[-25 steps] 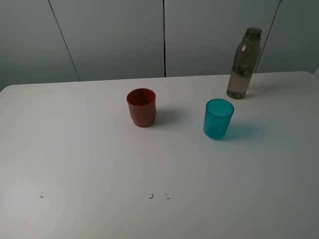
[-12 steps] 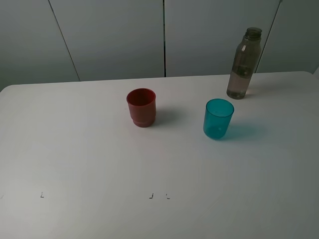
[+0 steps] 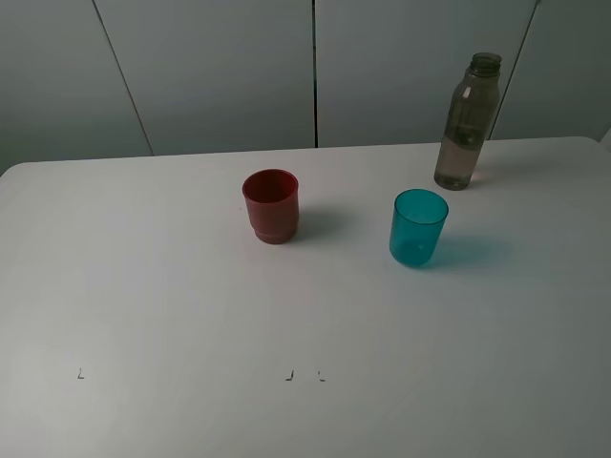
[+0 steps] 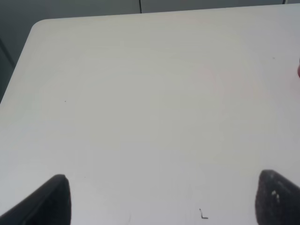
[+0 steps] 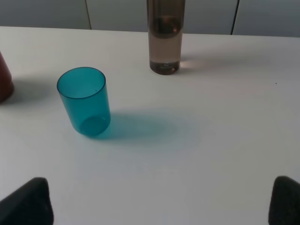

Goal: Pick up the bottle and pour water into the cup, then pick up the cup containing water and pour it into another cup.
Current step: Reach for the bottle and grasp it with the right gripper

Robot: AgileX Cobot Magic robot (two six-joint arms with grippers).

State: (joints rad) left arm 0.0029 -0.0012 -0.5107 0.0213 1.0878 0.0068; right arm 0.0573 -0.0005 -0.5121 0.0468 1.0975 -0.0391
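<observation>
Right wrist view has the right pincer (image 5: 155, 202) spread wide. Its dark fingertips (image 5: 26, 201) show only as blurred lumps at the frame's corners, with bare white table (image 5: 211, 154) between them and nothing held.

Straight ahead of this pincer, well apart from it, stands the bottle (image 5: 165, 42). It is upright on its base, long axis vertical, neck pointing up. Its upper part is cut off in this view. The exterior high view shows the whole bottle (image 3: 466, 129) near the table's far edge, though I cannot tell whether it is capped.

Nearer the pincer, ahead and toward the robot's left, is the cup (image 5: 86, 101). It is teal, upright, mouth up, and apart from the bottle.

Farther to the robot's left, another cup (image 5: 3, 79) shows only as a red sliver at the frame's edge. The exterior high view shows it (image 3: 271, 205) whole, upright with its mouth up, well apart from the teal one.

Left wrist view has the left pincer (image 4: 164, 199) spread wide too, its fingertips (image 4: 51, 199) dark and blurred over bare table. A small dark mark (image 4: 203, 215) lies just ahead of it. Neither pincer appears in the exterior high view.
</observation>
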